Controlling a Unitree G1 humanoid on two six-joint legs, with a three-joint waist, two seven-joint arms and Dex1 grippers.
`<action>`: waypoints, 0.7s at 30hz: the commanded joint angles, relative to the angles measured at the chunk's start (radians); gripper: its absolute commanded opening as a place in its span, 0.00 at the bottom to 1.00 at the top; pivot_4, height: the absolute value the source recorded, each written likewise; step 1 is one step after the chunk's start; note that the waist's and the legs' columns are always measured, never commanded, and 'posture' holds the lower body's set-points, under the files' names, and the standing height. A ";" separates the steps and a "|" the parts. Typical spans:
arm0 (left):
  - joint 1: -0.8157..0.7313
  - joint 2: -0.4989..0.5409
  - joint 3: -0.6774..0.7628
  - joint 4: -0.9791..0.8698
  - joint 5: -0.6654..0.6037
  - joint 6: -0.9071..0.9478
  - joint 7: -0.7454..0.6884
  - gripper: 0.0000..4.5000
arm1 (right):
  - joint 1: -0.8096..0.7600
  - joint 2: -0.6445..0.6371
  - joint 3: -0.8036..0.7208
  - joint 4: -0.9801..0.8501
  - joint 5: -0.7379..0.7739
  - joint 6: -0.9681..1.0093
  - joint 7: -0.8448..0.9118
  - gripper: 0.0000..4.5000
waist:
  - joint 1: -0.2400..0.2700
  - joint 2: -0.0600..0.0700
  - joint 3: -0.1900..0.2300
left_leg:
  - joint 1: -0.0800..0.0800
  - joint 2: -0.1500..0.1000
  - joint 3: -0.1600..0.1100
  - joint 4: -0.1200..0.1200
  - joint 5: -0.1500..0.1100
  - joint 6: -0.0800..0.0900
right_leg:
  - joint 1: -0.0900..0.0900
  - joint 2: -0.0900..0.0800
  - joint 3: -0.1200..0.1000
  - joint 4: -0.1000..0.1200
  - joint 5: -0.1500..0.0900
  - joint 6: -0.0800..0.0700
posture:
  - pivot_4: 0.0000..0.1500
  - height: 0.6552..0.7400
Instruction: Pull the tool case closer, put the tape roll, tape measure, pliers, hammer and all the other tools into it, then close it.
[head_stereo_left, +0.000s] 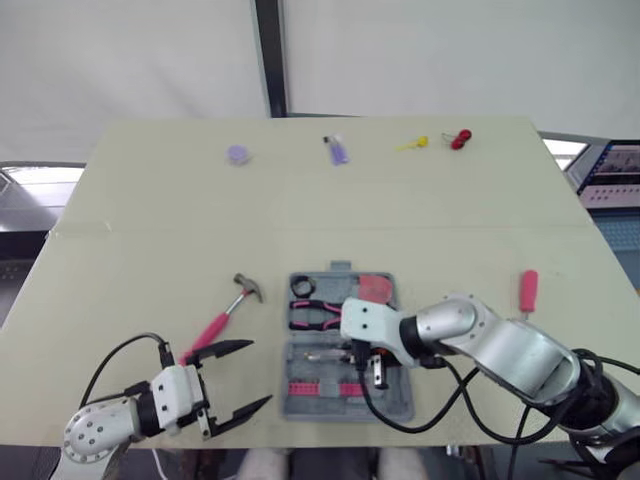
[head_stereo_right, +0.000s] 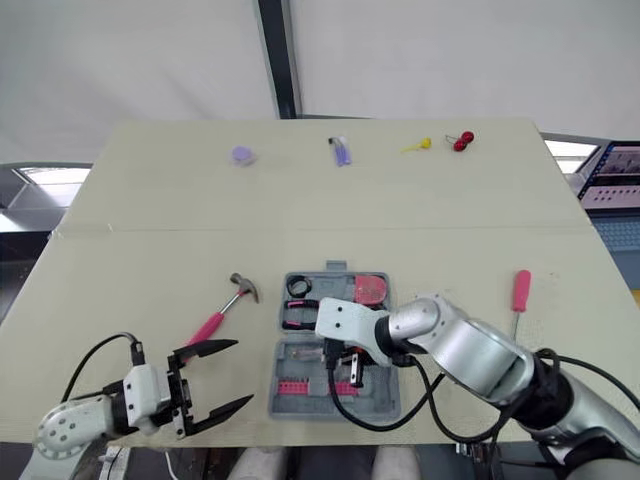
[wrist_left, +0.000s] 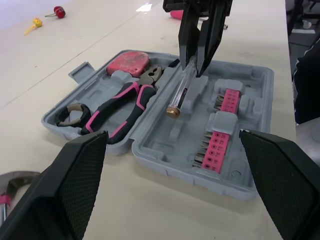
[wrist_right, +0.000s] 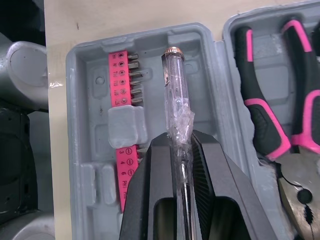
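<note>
The right gripper (head_stereo_left: 378, 372), clamped on the clear-handled screwdriver (wrist_right: 176, 95) tilted into the open tool case (head_stereo_left: 300, 400) beside the pink bit strip (wrist_left: 220, 145), may release it askew across the ribs, blocking the lid, while the left gripper (head_stereo_left: 260, 371) hangs wide open near the hammer (head_stereo_left: 228, 315).

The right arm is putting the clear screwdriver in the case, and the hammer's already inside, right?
No. The hammer lies on the table, left of the case, in the left eye view. The right end effector does hold the screwdriver.

Head stereo pair high above table (head_stereo_left: 150, 220); both wrist cameras close on tool case (wrist_left: 165, 167).
</note>
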 joint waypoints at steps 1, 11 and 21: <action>0.038 -0.009 0.014 -0.058 -0.007 -0.014 0.028 1.00 | -0.026 0.019 0.024 0.021 -0.033 -0.032 -0.003 0.01 | 0.002 0.000 0.000 | 0.000 0.000 0.000 0.000 0.000 0.000 | 0.000 0.000 0.000 0.000 0.000 0.000 | 1.00 1.00; 0.092 -0.015 0.019 -0.086 -0.008 -0.005 0.070 1.00 | -0.050 0.063 0.072 0.098 -0.098 -0.087 0.016 0.01 | 0.001 -0.001 0.000 | 0.000 0.000 0.000 0.000 0.000 0.000 | -0.001 0.000 0.000 0.000 0.000 0.000 | 1.00 1.00; 0.076 -0.012 0.020 -0.070 0.001 0.001 0.094 1.00 | -0.047 0.077 0.088 0.119 -0.128 -0.107 0.032 0.01 | 0.001 -0.001 0.000 | -0.001 0.000 0.000 0.000 0.000 0.000 | -0.001 0.000 0.000 0.000 0.000 0.000 | 1.00 1.00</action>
